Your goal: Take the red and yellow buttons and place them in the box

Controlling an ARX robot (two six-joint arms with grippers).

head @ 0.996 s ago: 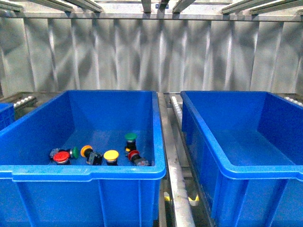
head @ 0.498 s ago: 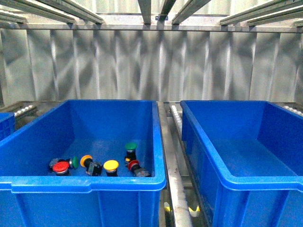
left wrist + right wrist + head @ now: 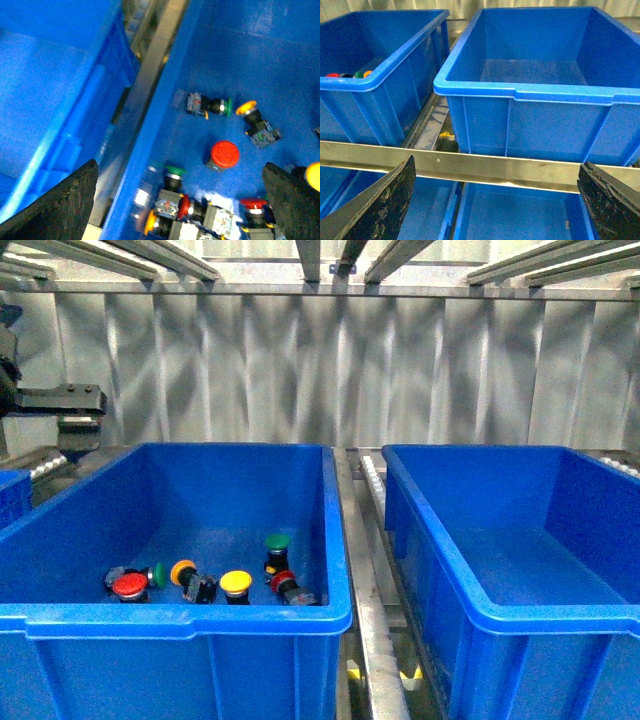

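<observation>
Red [image 3: 129,585] and yellow [image 3: 235,582] buttons lie with green-capped ones on the floor of the left blue crate [image 3: 190,620]. The empty blue box [image 3: 520,615] stands to its right. In the left wrist view my left gripper [image 3: 175,210] hangs open over that crate's floor, apart from the buttons. A red button [image 3: 223,153] lies beyond its fingers [image 3: 55,200], and a cluster of red [image 3: 252,205], yellow [image 3: 150,222] and green ones lies nearer. My right gripper [image 3: 495,210] is open and holds nothing; it sits low in front of the box [image 3: 530,95].
A metal roller rail [image 3: 365,580] runs between the two crates. Part of my left arm [image 3: 60,400] shows at the far left above the left crate. A metal crossbar [image 3: 470,167] passes in front of the right gripper, with more blue crates [image 3: 520,215] below it.
The front view has shifted slightly, and part of my left arm has come into view at the upper left. The buttons have not moved.
</observation>
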